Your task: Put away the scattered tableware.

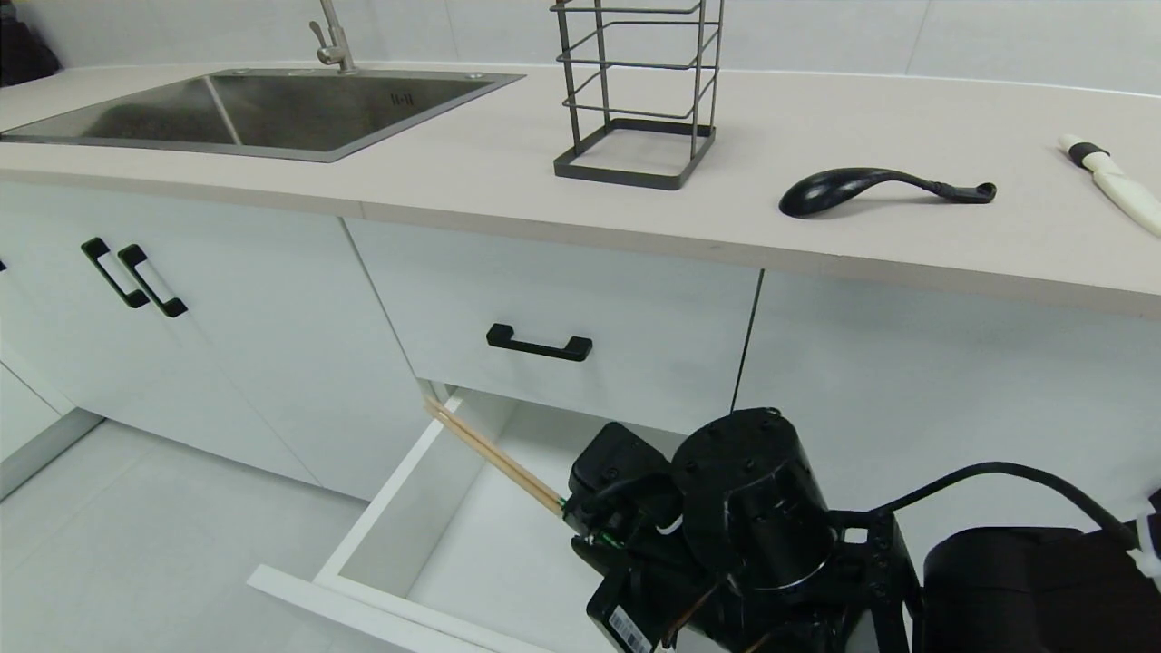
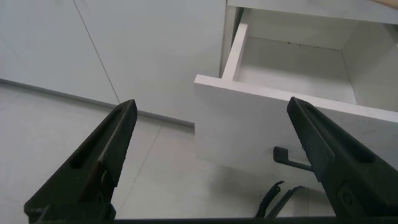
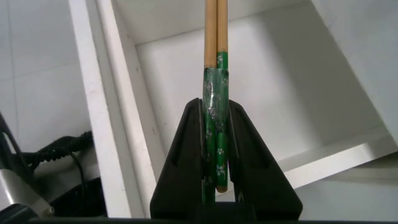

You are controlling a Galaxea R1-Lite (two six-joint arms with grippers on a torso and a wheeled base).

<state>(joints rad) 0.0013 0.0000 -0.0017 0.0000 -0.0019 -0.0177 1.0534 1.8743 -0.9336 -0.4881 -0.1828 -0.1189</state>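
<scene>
At the bottom centre of the head view, the right gripper (image 1: 573,519) has its fingers (image 3: 183,155) closed on a pair of wooden chopsticks (image 1: 494,456), clamped at their green-wrapped end. The sticks slant up and to the left over the open drawer (image 1: 363,535), with their far tips near its back left corner. In the right wrist view the chopsticks (image 3: 212,37) run up the middle of the frame above the drawer's white floor.

The left gripper (image 2: 211,106) holds nothing. Its fingers (image 2: 109,149) are spread wide, and the drawer's front panel (image 2: 249,124) lies beyond them.

Above the open drawer is a closed drawer with a black handle (image 1: 539,343). On the counter (image 1: 472,172), a black spoon (image 1: 884,188) lies right of centre and a white utensil (image 1: 1120,186) sits at the right edge. A dark wire rack (image 1: 635,100) stands at top centre. The sink (image 1: 263,109) and faucet (image 1: 334,41) fill the upper left.
</scene>
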